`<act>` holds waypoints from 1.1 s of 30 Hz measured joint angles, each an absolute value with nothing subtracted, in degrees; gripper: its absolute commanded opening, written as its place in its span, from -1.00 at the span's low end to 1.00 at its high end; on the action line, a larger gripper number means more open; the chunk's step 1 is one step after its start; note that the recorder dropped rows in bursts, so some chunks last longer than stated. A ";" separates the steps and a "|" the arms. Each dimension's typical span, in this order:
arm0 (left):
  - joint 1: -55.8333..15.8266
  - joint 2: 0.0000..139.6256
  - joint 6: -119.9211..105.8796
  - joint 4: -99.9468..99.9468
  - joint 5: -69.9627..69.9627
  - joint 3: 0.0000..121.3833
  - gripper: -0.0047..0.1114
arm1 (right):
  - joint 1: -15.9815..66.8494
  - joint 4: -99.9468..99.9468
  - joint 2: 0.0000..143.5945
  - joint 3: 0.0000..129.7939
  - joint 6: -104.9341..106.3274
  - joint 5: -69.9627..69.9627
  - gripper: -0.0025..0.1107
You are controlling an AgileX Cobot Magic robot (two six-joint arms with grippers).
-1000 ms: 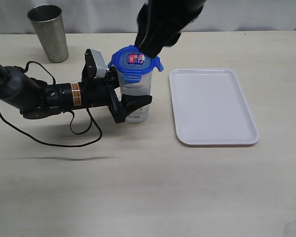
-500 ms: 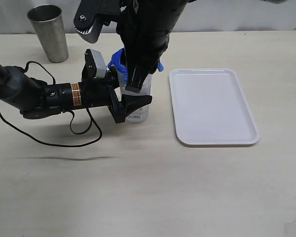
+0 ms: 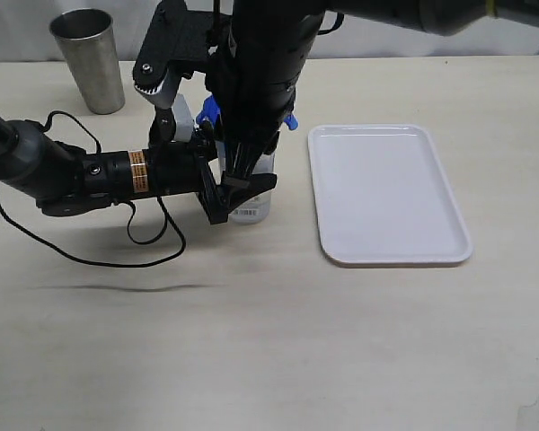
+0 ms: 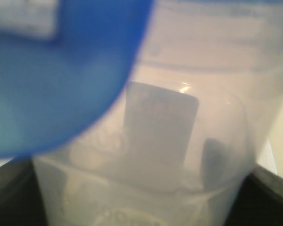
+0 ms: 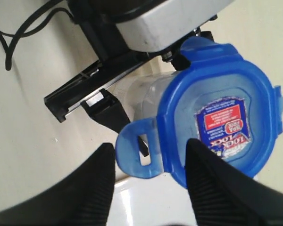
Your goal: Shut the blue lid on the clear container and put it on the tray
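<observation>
Beige tabletop [image 3: 269, 341], blue lid [image 5: 217, 117] atop clear container [image 3: 262, 202]

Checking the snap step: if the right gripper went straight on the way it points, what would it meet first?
Likely the blue lid: its side flap lies ahead of the right gripper, between its open fingers; depth is unclear.

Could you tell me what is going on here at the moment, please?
The left hand grips the clear container upright on the table, beside the white tray. The blue lid sits on top of it. The right hand is above, open, with its fingers on either side of one lid flap, seemingly to snap it down. The container is not yet on the tray.
</observation>
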State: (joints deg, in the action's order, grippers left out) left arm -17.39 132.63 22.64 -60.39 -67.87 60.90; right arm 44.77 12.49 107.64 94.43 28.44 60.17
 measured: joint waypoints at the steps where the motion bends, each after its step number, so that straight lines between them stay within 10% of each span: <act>1: -17.39 132.63 22.64 -60.39 -67.87 60.90 -0.92 | 44.77 12.79 107.64 94.43 28.44 60.17 -0.16; 33: -17.39 132.63 22.64 -60.59 -67.87 60.90 -0.92 | 44.77 10.07 102.43 94.43 33.48 62.79 -0.16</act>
State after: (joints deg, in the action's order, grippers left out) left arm -17.39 132.63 22.64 -60.59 -67.87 60.90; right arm 44.77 10.07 102.43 94.43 33.48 62.79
